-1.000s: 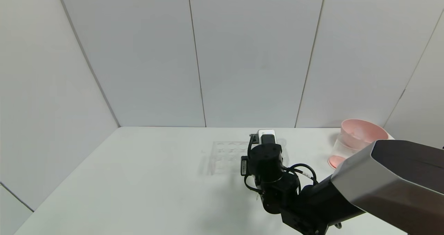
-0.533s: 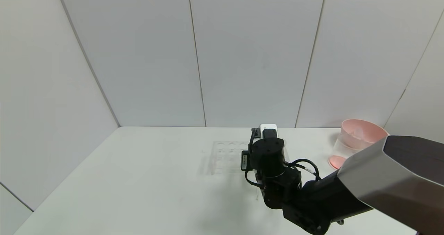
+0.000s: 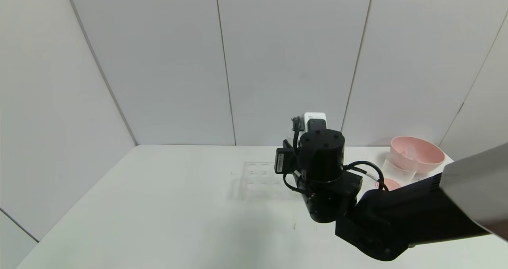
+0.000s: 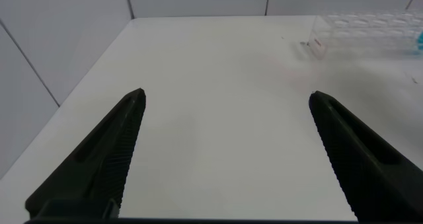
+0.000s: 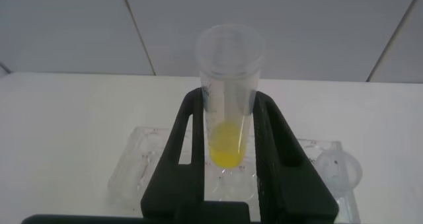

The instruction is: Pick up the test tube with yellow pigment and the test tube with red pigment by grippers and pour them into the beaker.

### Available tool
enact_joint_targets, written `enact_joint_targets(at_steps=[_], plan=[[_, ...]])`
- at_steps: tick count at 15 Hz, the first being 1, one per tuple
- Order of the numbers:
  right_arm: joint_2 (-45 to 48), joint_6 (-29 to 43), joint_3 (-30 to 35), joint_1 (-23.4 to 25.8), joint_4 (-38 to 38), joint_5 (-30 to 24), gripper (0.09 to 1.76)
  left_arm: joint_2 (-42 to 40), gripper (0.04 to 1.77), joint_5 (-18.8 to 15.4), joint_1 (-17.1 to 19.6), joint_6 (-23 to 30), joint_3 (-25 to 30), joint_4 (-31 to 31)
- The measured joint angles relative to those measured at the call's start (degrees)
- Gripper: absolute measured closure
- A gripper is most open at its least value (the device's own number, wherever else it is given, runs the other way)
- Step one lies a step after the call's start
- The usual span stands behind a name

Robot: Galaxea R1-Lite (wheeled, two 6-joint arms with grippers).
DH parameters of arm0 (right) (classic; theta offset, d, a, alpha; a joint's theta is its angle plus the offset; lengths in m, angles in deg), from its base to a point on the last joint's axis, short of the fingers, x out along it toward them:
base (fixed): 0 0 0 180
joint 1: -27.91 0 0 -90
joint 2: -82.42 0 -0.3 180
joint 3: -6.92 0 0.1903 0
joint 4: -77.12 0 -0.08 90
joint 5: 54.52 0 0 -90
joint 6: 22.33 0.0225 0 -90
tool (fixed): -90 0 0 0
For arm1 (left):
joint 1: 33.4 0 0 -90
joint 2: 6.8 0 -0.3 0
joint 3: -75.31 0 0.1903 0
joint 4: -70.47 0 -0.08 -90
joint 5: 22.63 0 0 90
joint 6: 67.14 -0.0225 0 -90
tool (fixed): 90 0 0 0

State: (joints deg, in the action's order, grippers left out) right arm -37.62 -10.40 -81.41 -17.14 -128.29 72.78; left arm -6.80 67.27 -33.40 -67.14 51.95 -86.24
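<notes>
My right gripper (image 5: 228, 104) is shut on the test tube with yellow pigment (image 5: 227, 145) and holds it upright, its bottom just above the clear rack (image 5: 135, 164). In the head view the raised right wrist (image 3: 319, 158) hides the tube and the fingers, with the rack (image 3: 258, 179) behind it. The beaker (image 3: 398, 169) stands at the far right against the pink bowl. My left gripper (image 4: 225, 100) is open and empty over bare table, with the rack (image 4: 360, 32) far off. A small reddish patch (image 4: 317, 45) shows at that rack's end; I cannot tell if it is the red tube.
A pink bowl (image 3: 418, 153) stands at the back right corner with a small pink disc (image 3: 391, 184) in front of it. A tube with blue liquid (image 4: 418, 43) is in the rack. White walls close the table at the back and the left.
My right arm has risen straight up from the rack, with the wrist now well above the table. The rack, the beaker and the bowl have not moved.
</notes>
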Motion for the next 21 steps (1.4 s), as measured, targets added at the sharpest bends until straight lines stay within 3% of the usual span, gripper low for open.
enact_joint_targets(at_steps=[4, 7, 9, 14, 21], plan=[[4.9, -0.7, 0.6, 2.4, 0.5, -1.4, 1.35, 0.0, 0.05, 0.0, 0.0, 0.0, 0.0, 0.0], [9.2, -3.0, 4.9, 8.9, 0.1, -2.3, 1.35, 0.0, 0.05, 0.0, 0.0, 0.0, 0.0, 0.0], [12.2, -4.1, 8.1, 14.9, 0.0, -5.7, 1.35, 0.0, 0.05, 0.0, 0.0, 0.0, 0.0, 0.0], [17.0, -8.6, 15.7, 32.3, -1.3, -18.9, 1.35, 0.0, 0.05, 0.0, 0.0, 0.0, 0.0, 0.0], [17.6, -19.8, 26.7, 56.0, -15.0, -40.4, 1.35, 0.0, 0.05, 0.0, 0.0, 0.0, 0.0, 0.0]])
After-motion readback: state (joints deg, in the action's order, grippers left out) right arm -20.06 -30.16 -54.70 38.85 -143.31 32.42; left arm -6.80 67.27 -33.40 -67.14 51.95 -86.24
